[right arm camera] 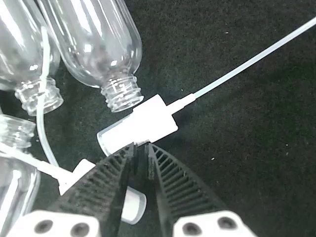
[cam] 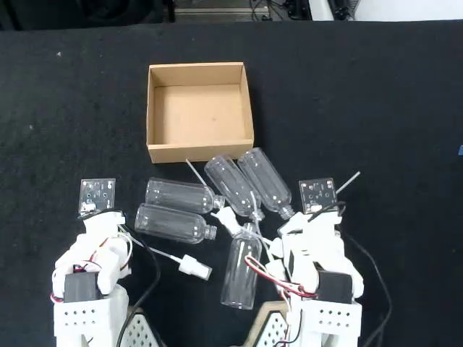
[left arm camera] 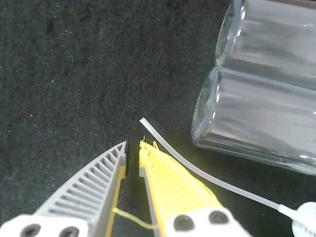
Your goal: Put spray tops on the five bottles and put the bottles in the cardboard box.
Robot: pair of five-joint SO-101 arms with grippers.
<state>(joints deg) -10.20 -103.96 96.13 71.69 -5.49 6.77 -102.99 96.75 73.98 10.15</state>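
Bottles (cam: pixel 177 195) lie uncapped in a cluster at 6 o'clock from the cardboard box (cam: pixel 150 108). The left gripper (left arm camera: pixel 133 148) and right gripper (right arm camera: pixel 140 150) sit nearly closed, empty. The right should open first, then pinch the spray top (right arm camera: pixel 138 129) squarely across its body.

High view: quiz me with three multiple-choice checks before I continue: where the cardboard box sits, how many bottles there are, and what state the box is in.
1. Relative to the bottles, the cardboard box sits: A beyond them from the arms; B between the arms; C atop them.
2. Bottles lying on the table: A three; B five; C seven.
3. The box is: A lidded; B holding two bottles; C open and empty.
A: its wall lies past the cluster. B: five clear bodies show. C: its bare floor shows.
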